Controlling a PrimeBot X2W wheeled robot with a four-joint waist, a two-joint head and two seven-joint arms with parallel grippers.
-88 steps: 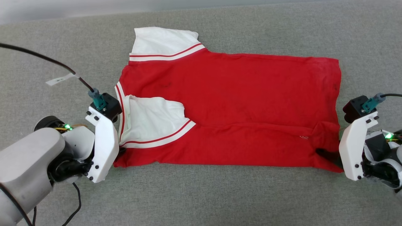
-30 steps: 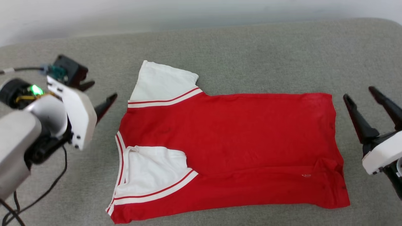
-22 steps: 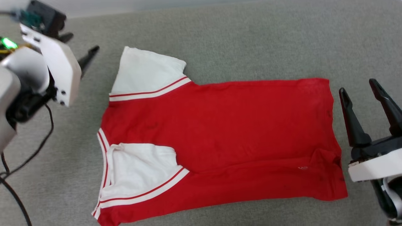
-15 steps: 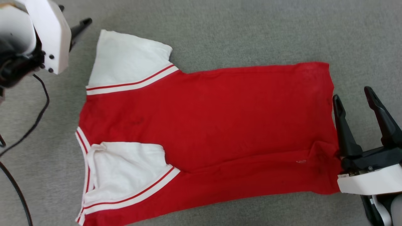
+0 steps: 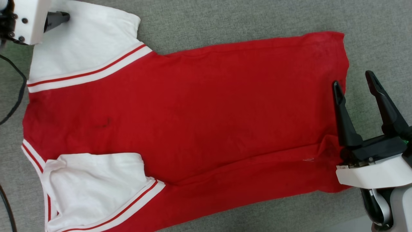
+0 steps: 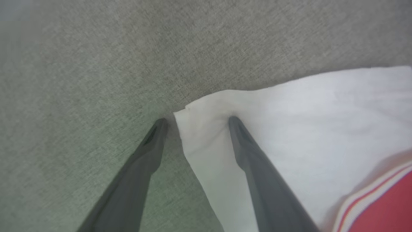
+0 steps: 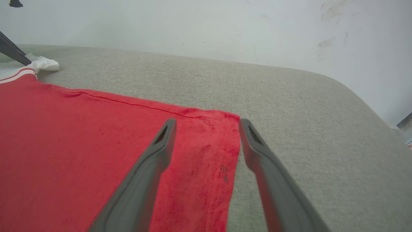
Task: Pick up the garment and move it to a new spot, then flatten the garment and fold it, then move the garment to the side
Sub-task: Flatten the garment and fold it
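Note:
The garment [image 5: 193, 106] lies flat on the grey surface: a red shirt, its near long edge folded over the body, with one white sleeve far left and the other tucked in near left. My left gripper [image 6: 198, 120] is open astride the far sleeve [image 6: 305, 122] corner, one fingertip on the white cloth and the other on the grey surface. Its white housing [image 5: 24, 16] sits at the top left of the head view. My right gripper [image 5: 352, 79] is open at the hem. In the right wrist view my right gripper [image 7: 207, 122] hovers with the garment [image 7: 80, 145] hem edge between its fingers.
The grey padded surface [image 5: 225, 16] stretches beyond the shirt to a rounded far-right edge [image 7: 370, 106] under a pale wall [image 7: 193, 25]. A black cable [image 5: 17, 96] hangs at the left of the shirt.
The head camera has swung down and closer to the shirt. My left gripper has gone from the near left edge to the far sleeve corner. The right one has moved over the hem.

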